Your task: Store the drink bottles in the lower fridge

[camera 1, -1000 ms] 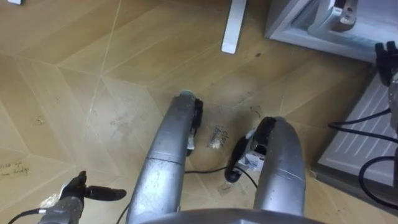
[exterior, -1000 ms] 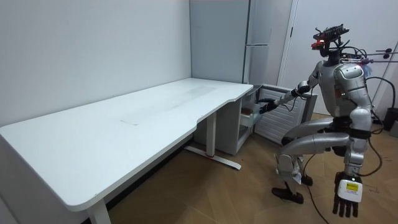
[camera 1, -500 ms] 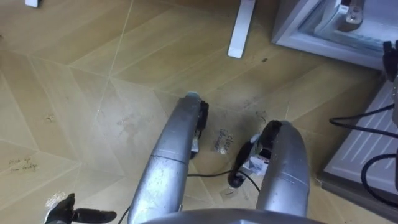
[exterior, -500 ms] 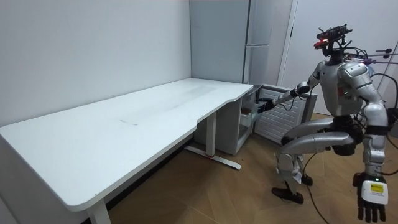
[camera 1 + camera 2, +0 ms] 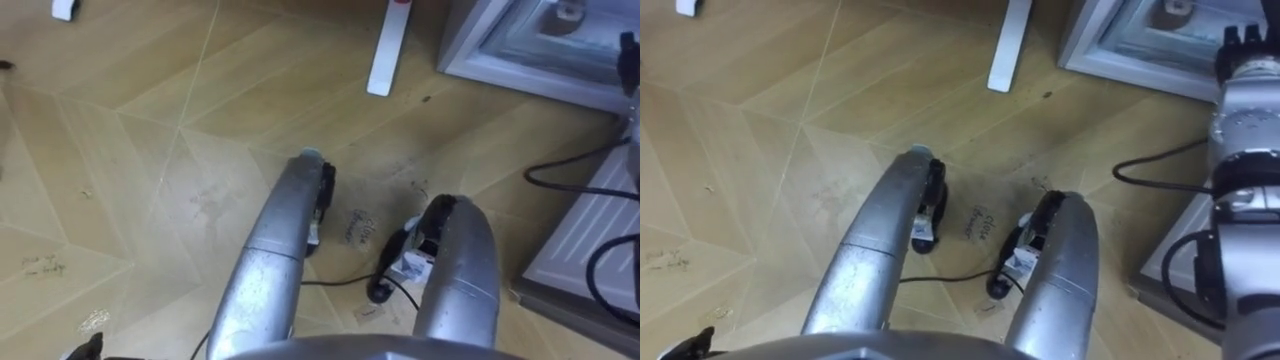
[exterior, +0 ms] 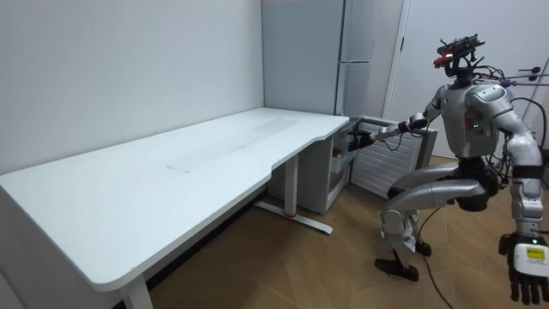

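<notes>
Stance: the robot squatted with bent knees before the open lower fridge (image 6: 317,176), past the end of the white table (image 6: 171,172).
Right robot hand (image 5: 1240,45): stretched forward on a straight arm to the front edge of the lower fridge's opening. I could not tell whether its fingers were curled or straight.
Left robot hand (image 6: 525,268): hung low at the robot's side, well apart from the lower fridge, with fingers straight and pointing down.
Drink: a small brownish object (image 5: 1167,15) lay inside the lower fridge, near the right robot hand. It was too blurred to name for certain.
Fridge door (image 5: 590,240): stood open to the right of the lower fridge's opening, with its ribbed white inner face showing.
Table foot (image 5: 385,50): a flat white bar on the floor, just left of the lower fridge's frame.
Floor (image 5: 120,150): bare wood planks lay open to the left of the lower fridge, beyond the table foot.
</notes>
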